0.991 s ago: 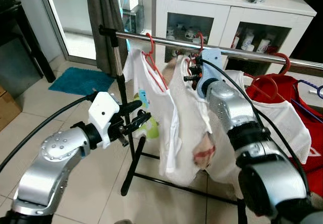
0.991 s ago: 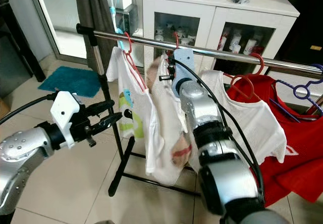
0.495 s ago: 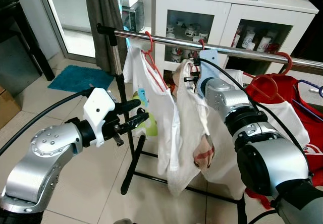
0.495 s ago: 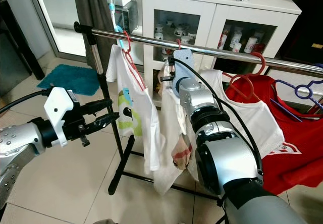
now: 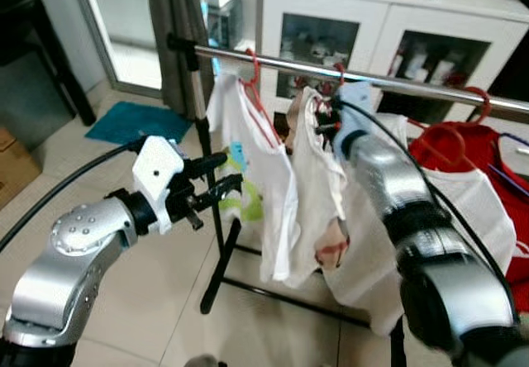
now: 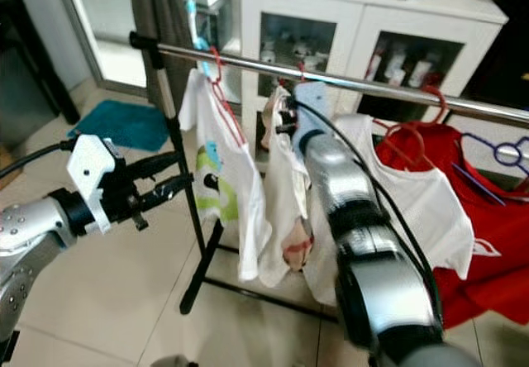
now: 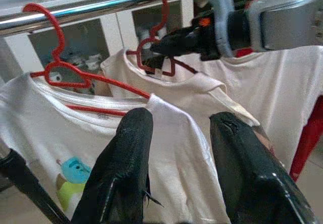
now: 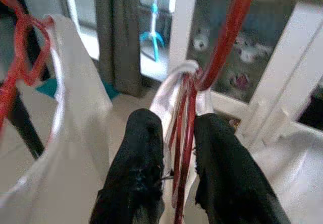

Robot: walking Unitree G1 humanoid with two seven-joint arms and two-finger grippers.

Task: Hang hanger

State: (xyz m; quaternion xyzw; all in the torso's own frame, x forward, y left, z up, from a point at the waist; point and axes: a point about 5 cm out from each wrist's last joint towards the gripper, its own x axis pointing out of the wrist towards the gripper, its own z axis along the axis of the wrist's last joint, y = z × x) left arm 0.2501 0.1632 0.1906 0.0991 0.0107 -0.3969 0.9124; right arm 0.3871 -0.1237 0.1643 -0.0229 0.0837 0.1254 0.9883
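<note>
One relation matters: the red hanger [image 8: 187, 108] sits between the fingers of the right gripper [image 8: 177, 148], its hook rising straight up to the rail [image 5: 331, 73] and looped over it, its neck running along the finger gap; fingers parted around the wire at the collar of the white shirt [image 5: 318, 177] it carries; right arm is clearly the nearer one; left gripper [image 5: 213, 187] hovers well apart beside the rack's upright post [image 5: 204, 135], fingers spread and holding nothing; rail runs across the scene, with another white shirt on its own red hanger [image 5: 258, 111] toward the post and a red shirt [image 5: 496, 169] on the far side; versus a second ago, the shirt hangs straighter and less bunched, hook seems settled on the rail, right gripper open, still around the neck; left gripper has barely shifted; judgement: hanger looks hung, next is drawing back along the fingers' line
</note>
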